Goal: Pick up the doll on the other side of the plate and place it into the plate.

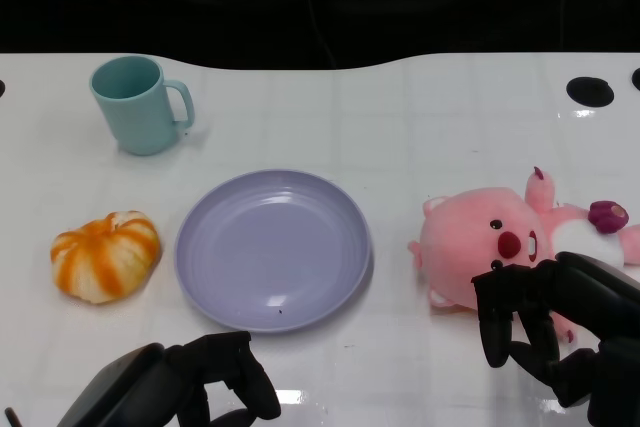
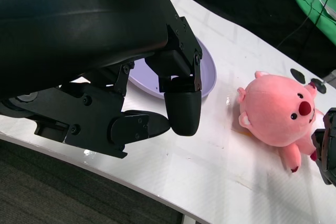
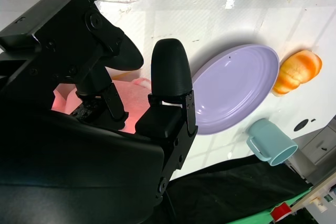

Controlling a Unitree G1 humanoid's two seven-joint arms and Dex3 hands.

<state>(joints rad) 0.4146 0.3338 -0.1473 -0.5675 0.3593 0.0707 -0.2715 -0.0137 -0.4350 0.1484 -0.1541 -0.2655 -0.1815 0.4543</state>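
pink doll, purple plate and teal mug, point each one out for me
pink doll [image 1: 487, 248], head view, on its face beside the red nose
purple plate [image 1: 272, 247], head view, on the bare middle of the dish
teal mug [image 1: 135, 107], head view, on the outer wall below the rim

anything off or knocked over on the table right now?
Nothing spilled or damaged. The pink doll lies on its back on the table, apart from the empty plate. The mug stands upright, and the pumpkin sits beside the plate.
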